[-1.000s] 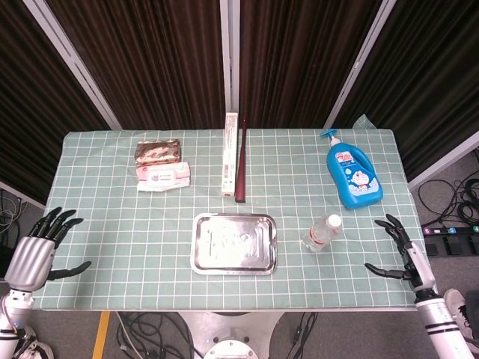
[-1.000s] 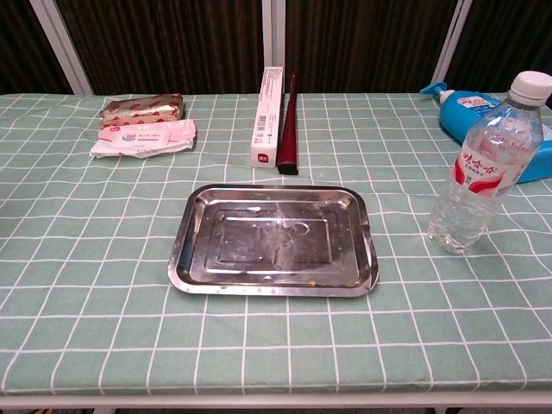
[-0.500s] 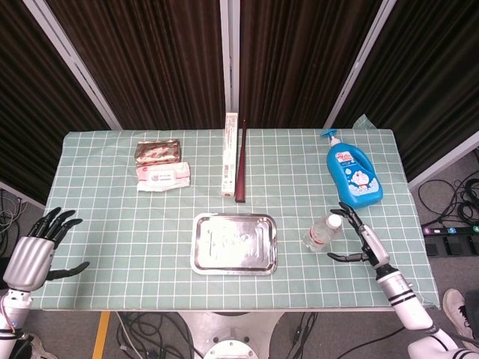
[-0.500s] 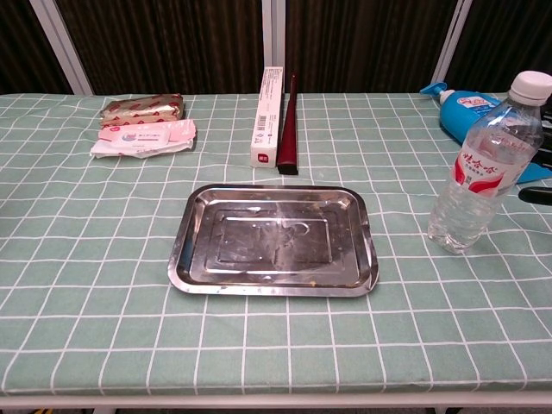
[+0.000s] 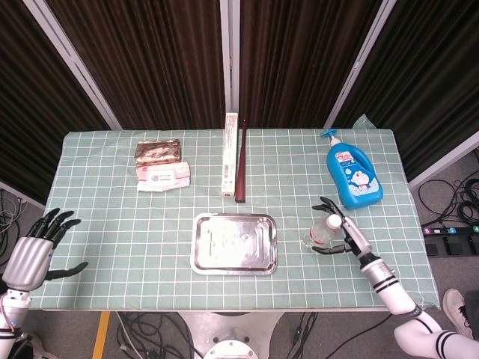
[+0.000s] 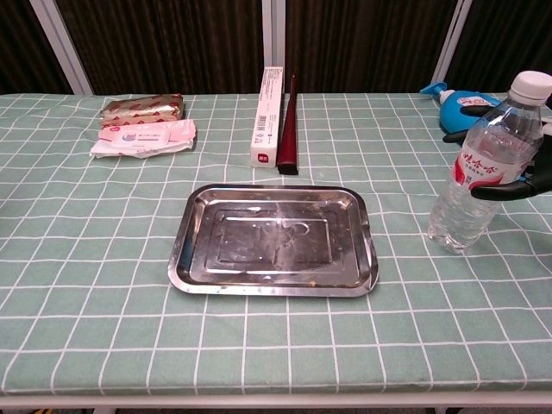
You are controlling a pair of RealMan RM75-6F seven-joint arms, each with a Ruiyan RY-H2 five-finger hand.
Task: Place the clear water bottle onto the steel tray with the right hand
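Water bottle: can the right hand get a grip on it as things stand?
Probably yes. The right hand is right beside the upright water bottle, fingers curving round it, nothing between. Firm contact isn't clear.

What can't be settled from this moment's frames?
- Right hand grip on the bottle: chest view's edge cuts the hand; head view too small to show contact.
- Left hand: outside the chest view.
- Bottle label text: too small in both views.
- Soap bottle: partly hidden behind the bottle, chest view.

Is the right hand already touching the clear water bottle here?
Cannot tell. In the chest view the right hand's fingers curl around the clear water bottle, overlapping its edge, but neither view plainly shows contact or a gap.
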